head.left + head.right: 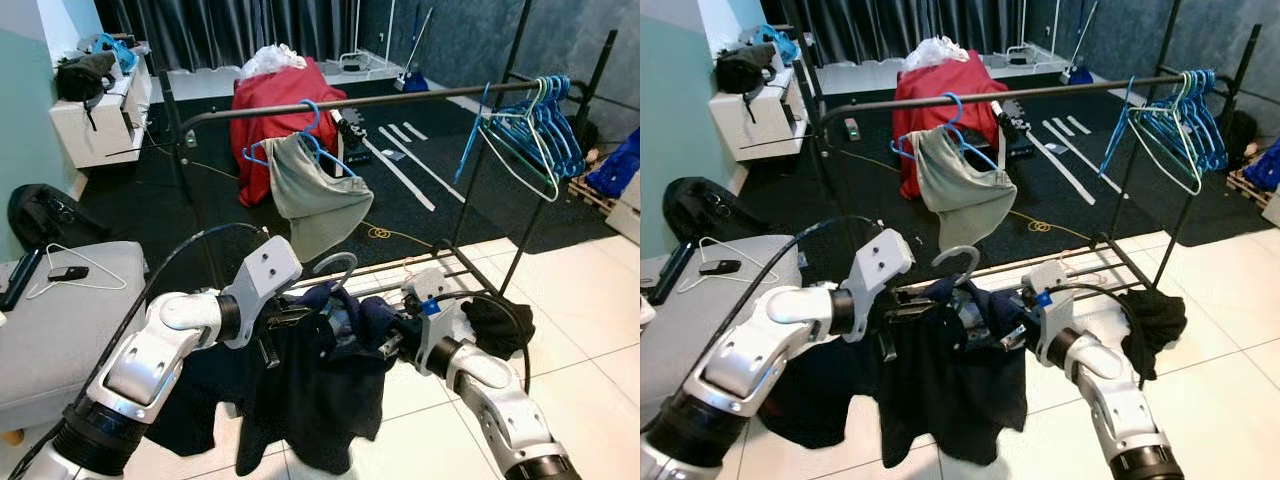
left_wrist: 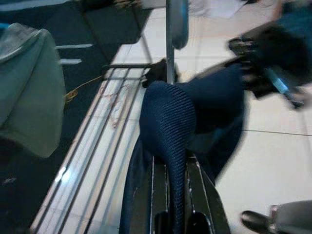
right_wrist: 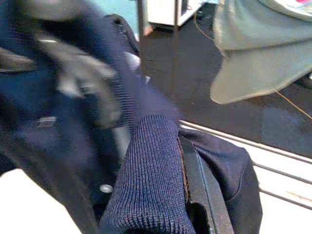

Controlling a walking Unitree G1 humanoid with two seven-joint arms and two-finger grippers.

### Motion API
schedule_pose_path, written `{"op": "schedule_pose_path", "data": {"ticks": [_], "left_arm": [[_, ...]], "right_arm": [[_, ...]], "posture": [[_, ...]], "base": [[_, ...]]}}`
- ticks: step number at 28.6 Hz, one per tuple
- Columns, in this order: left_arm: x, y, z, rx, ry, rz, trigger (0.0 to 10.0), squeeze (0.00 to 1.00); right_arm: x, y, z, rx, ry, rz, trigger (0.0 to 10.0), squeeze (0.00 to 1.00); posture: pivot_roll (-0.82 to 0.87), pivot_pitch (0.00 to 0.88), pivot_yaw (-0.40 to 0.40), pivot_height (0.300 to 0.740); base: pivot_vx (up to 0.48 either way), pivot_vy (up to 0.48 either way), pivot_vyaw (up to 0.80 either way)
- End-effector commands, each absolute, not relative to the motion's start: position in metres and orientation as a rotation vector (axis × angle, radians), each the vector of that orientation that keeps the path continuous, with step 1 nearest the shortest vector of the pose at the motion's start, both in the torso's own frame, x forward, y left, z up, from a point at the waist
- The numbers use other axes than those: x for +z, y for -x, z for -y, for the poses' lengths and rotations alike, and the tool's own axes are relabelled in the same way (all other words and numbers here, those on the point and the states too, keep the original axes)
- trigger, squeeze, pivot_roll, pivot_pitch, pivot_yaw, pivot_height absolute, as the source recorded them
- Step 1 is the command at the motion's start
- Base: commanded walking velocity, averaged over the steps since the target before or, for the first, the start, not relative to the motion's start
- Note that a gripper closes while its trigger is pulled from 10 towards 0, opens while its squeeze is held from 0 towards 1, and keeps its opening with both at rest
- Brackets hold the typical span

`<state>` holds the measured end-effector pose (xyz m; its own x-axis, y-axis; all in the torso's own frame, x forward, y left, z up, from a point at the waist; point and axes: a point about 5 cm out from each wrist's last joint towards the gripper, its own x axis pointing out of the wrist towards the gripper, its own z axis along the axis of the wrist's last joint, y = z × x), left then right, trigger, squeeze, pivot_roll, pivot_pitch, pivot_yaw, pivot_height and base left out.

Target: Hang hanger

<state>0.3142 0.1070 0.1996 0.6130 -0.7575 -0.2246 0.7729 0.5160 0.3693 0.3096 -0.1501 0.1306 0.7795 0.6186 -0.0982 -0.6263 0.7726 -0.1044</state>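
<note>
Fingers point(image 2: 195, 195) of the left gripper point(image 2: 170, 214) are seen pinched on a fold of dark navy ribbed knit, the collar edge of a dark navy garment point(image 1: 320, 390) that is draped on a hanger whose pale hook point(image 1: 335, 268) curves up just above and between the two grippers. The hanger body is hidden under the cloth. On the other side of the hook, the right gripper point(image 3: 165, 195) is clamped on another ribbed fold of the same garment, its black finger point(image 3: 202, 190) pressed against the knit. The garment is held between both grippers and hangs down from them toward the white tiled floor point(image 1: 590, 330). Beyond the fingertips, a black clothes rack point(image 1: 400, 100) is seen with its top bar well above the grippers and its lower rails point(image 1: 450, 270) just behind them. On the top bar, a grey-green garment point(image 1: 315, 195) is hung on a blue hanger point(image 1: 300, 140), and a cluster of bare blue hangers point(image 1: 535, 135) is gathered near the far end. A dark bundle of cloth point(image 1: 500, 320) lies on the floor beside the right gripper. Farther back, a red-covered object point(image 1: 270, 110) stands on dark carpet.
</note>
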Motion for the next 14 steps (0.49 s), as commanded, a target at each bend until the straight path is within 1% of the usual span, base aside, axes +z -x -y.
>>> {"op": "schedule_pose_path", "data": {"ticks": [1,4,7,8,9,10,11,14], "left_arm": [[0.205,-0.322,-0.108,-0.850,-0.483,-0.016,0.0,0.00],[0.206,-0.325,-0.110,-0.816,-0.467,-0.010,0.0,0.00],[0.206,-0.332,-0.112,-0.709,-0.448,0.001,0.0,0.00],[0.206,-0.332,-0.112,-0.709,-0.448,0.001,0.0,0.00],[0.204,-0.333,-0.112,-0.687,-0.437,-0.006,0.0,0.00],[0.204,-0.333,-0.112,-0.687,-0.437,-0.006,0.0,0.00],[0.201,-0.338,-0.114,-0.611,-0.387,-0.013,0.0,0.00],[0.200,-0.340,-0.116,-0.569,-0.365,-0.012,0.0,0.00]], "right_arm": [[0.130,-0.305,0.141,0.713,0.132,-0.056,0.0,0.00],[0.131,-0.304,0.140,0.703,0.126,-0.050,0.0,0.00],[0.147,-0.308,0.137,0.673,0.115,0.048,0.0,0.00],[0.147,-0.308,0.137,0.673,0.115,0.048,0.0,0.00],[0.157,-0.309,0.134,0.683,0.111,0.109,0.0,0.00],[0.157,-0.309,0.134,0.683,0.111,0.109,0.0,0.00],[0.173,-0.303,0.122,0.752,0.088,0.217,0.0,0.00],[0.176,-0.299,0.116,0.797,0.081,0.242,0.0,0.00]], "posture": [[-0.10,0.067,0.022,0.740],[-0.10,0.066,0.022,0.740],[-0.10,0.067,0.023,0.740],[-0.10,0.067,0.023,0.740],[-0.10,0.067,0.023,0.740],[-0.10,0.067,0.023,0.740],[-0.10,0.067,0.023,0.740],[-0.10,0.069,0.021,0.740]], "base": [[0.000,0.000,0.00],[0.000,0.000,0.00],[0.000,0.000,0.00],[0.000,0.000,0.00],[0.000,0.000,0.00],[0.000,0.000,0.00],[0.000,0.000,0.00],[0.000,0.000,0.00]]}}
